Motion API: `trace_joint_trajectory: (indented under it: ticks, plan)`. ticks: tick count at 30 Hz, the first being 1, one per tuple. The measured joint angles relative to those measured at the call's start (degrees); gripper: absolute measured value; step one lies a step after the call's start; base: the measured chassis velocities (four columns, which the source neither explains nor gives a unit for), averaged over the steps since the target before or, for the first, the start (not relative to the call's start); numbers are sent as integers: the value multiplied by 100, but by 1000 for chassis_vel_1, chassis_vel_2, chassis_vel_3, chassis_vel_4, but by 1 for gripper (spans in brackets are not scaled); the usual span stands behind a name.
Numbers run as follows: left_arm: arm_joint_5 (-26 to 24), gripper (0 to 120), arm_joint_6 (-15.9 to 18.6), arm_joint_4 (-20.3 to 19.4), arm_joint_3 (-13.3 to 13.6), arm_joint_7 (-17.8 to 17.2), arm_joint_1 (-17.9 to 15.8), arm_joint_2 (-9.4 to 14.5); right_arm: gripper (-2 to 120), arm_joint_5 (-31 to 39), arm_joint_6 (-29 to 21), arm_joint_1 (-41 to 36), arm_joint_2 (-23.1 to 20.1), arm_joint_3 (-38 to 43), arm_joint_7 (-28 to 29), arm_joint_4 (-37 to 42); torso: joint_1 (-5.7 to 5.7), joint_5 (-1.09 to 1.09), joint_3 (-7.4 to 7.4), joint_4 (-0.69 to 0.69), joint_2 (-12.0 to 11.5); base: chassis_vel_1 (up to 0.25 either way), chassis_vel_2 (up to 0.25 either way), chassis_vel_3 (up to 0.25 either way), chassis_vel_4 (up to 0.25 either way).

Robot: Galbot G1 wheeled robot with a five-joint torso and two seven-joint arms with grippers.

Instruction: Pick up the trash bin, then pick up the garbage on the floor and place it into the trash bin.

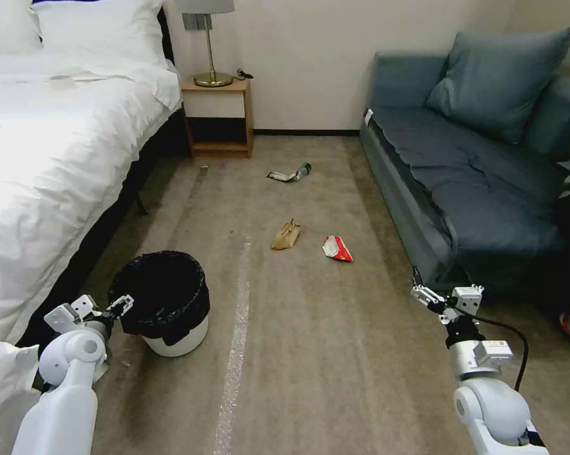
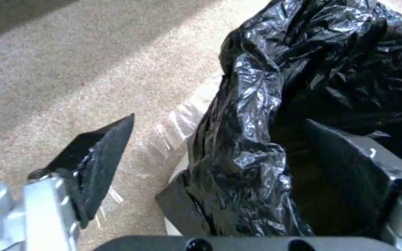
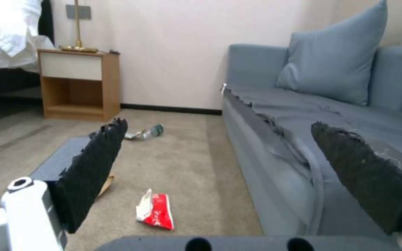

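Head view: trash bin (image 1: pixel 168 303) on floor (image 1: pixel 335 354) by the bed, left end effector (image 1: pixel 111 309) at its rim.
Left wrist: jaws open, straddling the bag-lined rim; next, close and lift.
Right wrist: right end effector (image 3: pixel 220 164) open, empty; red wrapper (image 3: pixel 156 211) ahead.

White arms, black-padded pincers (image 1: pixel 441 297), black cable
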Motion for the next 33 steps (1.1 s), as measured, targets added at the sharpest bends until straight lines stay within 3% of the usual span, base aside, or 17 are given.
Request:
trace_joint_trajectory:
  ticks: [8, 13, 15, 21, 22, 33]
  plan:
    - [18, 59, -16, 62, 19, 244, -30, -11, 100, -9, 63, -5, 29, -15, -7, 5, 0, 0, 0, 0, 0, 0, 0, 0, 0]
    - [-41, 46, 43, 72, 30, 290, -41, -18, 100, -8, 94, -26, 34, -14, -25, 26, 0, 0, 0, 0, 0, 0, 0, 0, 0]
    - [-41, 32, 75, 115, 33, 345, -43, -18, 100, 238, 97, -75, 12, -5, -46, 83, 0, 0, 0, 0, 0, 0, 0, 0, 0]
    - [-6, 15, 62, 165, 29, 396, -33, -39, 100, 375, 95, -104, 0, 18, -47, 126, 0, 1, 0, 0, 0, 0, 0, 0, 0]
    - [14, 7, 43, 191, 22, 430, -28, -41, 100, 383, 95, -105, 2, 19, -47, 141, 0, 1, 0, 0, 0, 0, 0, 0, 0]
    - [111, 3, -29, 230, -31, 509, 33, -5, 100, 368, 100, -92, 24, 21, -49, 137, 0, -2, 0, 0, 0, 0, 0, 0, 0]
